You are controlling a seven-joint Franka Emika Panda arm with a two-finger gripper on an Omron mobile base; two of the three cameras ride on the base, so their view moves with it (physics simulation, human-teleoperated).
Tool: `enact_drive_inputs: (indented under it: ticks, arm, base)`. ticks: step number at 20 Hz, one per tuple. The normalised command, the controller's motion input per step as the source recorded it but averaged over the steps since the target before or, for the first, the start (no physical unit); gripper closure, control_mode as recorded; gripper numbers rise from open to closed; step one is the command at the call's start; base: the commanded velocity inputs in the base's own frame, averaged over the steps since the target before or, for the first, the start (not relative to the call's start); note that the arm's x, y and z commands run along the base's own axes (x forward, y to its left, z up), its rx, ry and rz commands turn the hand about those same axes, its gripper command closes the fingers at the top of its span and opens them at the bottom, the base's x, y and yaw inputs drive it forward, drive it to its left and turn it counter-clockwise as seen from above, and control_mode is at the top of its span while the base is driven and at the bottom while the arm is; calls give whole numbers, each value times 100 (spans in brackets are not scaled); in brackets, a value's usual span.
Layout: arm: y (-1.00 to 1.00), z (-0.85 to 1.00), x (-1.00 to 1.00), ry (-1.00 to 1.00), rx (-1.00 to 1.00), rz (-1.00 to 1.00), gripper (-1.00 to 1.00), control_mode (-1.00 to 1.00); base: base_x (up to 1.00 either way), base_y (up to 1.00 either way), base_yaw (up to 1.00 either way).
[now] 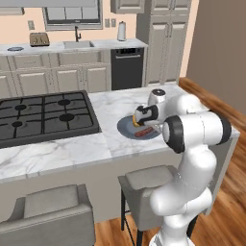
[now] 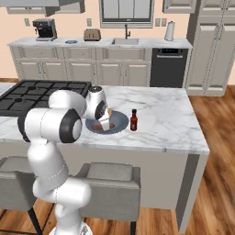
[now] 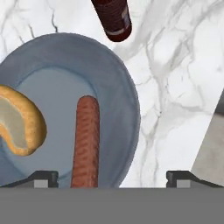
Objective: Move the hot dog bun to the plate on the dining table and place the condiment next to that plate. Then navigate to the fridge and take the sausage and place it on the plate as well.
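The slate-blue plate (image 3: 127,96) lies on the marble dining table (image 3: 175,87). On it, the reddish-brown sausage (image 3: 86,140) lies lengthwise beside the golden-tan hot dog bun (image 3: 22,127). Just off the plate's rim stands the dark-red condiment (image 3: 113,19) bottle. My gripper (image 3: 113,178) hovers open just above the plate, and the sausage's near end lies loose between the spread fingertips. From the base, the gripper (image 2: 105,123) hangs over the plate (image 2: 121,120), with the sausage (image 2: 96,125) below it and the condiment (image 2: 133,120) to its right. In the left base view the plate (image 1: 124,127) carries the sausage (image 1: 143,133) under the gripper (image 1: 143,124).
A black gas cooktop (image 1: 43,115) takes up the island's left part. Grey stools (image 1: 144,182) (image 2: 110,183) stand at the near side of the island. The back wall counter holds a sink (image 2: 126,41), a toaster (image 2: 92,34) and a dishwasher (image 2: 169,66).
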Motion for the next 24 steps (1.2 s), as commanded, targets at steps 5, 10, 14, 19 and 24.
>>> enact_drive_inputs:
  ticks: [5, 10, 14, 19, 24]
  arm:
    - [0, 64, -45, -18, -3, 0, -100, -100]
    - [1, 72, -44, -21, -6, 1, -100, -100]
    - [12, 75, -54, -21, -4, 7, -100, -100]
    - [17, 83, -55, -8, 0, 10, -100, -100]
    - [21, 85, -55, 0, 0, 10, -100, -100]
  base:
    - [0, 0, 0]
    - [0, 0, 0]
    - [0, 0, 0]
    - [0, 0, 0]
    - [0, 0, 0]
